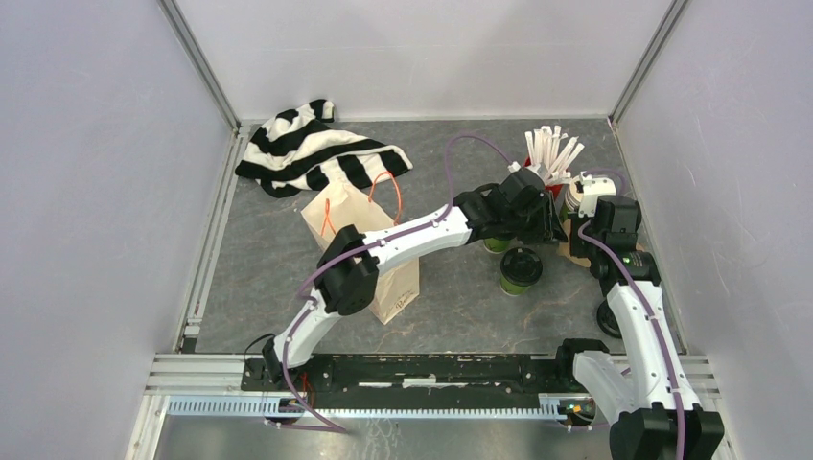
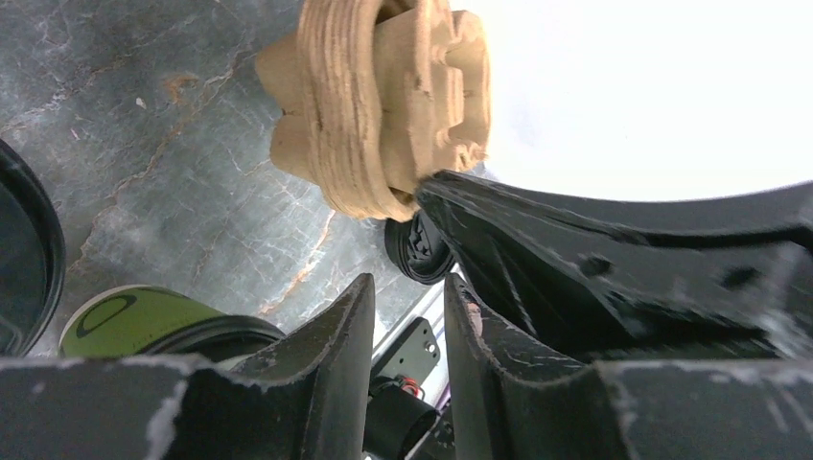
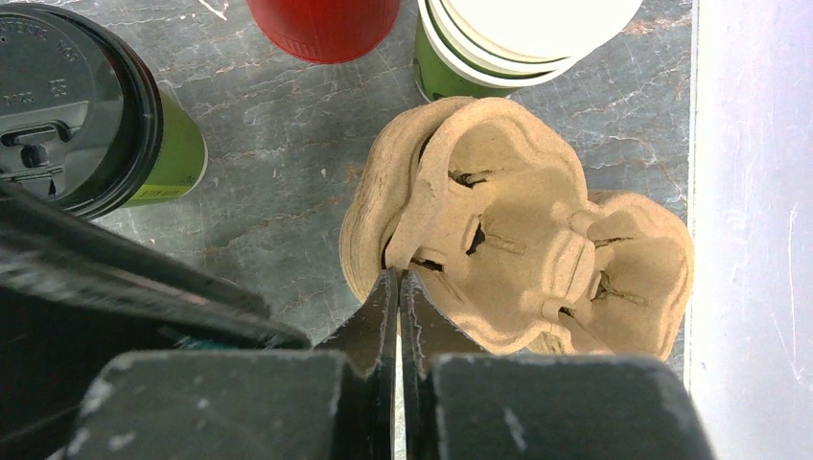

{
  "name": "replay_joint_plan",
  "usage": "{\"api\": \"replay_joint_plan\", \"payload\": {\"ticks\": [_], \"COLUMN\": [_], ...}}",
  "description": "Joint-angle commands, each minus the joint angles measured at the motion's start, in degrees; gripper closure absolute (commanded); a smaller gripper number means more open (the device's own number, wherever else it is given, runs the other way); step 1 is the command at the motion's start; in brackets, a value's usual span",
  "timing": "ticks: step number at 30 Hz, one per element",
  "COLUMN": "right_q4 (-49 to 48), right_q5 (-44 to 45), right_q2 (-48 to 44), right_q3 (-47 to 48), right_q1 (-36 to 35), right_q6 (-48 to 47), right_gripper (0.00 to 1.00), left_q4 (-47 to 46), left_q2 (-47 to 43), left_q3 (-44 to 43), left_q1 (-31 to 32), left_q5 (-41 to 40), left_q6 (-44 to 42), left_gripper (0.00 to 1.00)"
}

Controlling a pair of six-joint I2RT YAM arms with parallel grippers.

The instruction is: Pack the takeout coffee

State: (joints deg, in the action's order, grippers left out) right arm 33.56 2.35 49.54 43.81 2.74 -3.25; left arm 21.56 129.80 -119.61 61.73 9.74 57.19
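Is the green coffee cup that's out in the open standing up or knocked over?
Standing up. The green cup sits on its base on the table, with its black lid on top facing upward.

I see table (image 1: 460, 307) w/ paper bag (image 1: 395, 287); striped cloth (image 1: 307, 153) behind it, lidded cups (image 1: 521, 270) + carton trays (image 3: 537, 240) to bag's right.

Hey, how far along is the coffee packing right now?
Done: nothing packed; both lidded cups stand on the table, apart from the paper bag. In hand: right pincer pinches the rim of the pulp carrier; left pincer open and empty beside a cup. Left: probably cups into carrier, then bag.
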Motion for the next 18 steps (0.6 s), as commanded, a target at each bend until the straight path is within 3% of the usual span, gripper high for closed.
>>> {"api": "replay_joint_plan", "payload": {"ticks": [1,18], "right_q4": [-2.5,-1.9], "right_q5": [-0.8,-1.0], "right_q2": [-1.0,-0.4], "right_q3": [2.7,4.0], "right_q1": [0.2,0.2], "right_q6": [0.3,-0.7], "right_gripper": [1.00,1.00], "left_q4": [-3.1,-3.7], "left_q2": [2.9,7.1], "left_q3": [-2.5,-7.0], "left_q1": [0.0,0.5], "left_q5": [1.2,-1.5], "left_q6": [3.0,2.9], "left_gripper": [0.62,0.52]}}
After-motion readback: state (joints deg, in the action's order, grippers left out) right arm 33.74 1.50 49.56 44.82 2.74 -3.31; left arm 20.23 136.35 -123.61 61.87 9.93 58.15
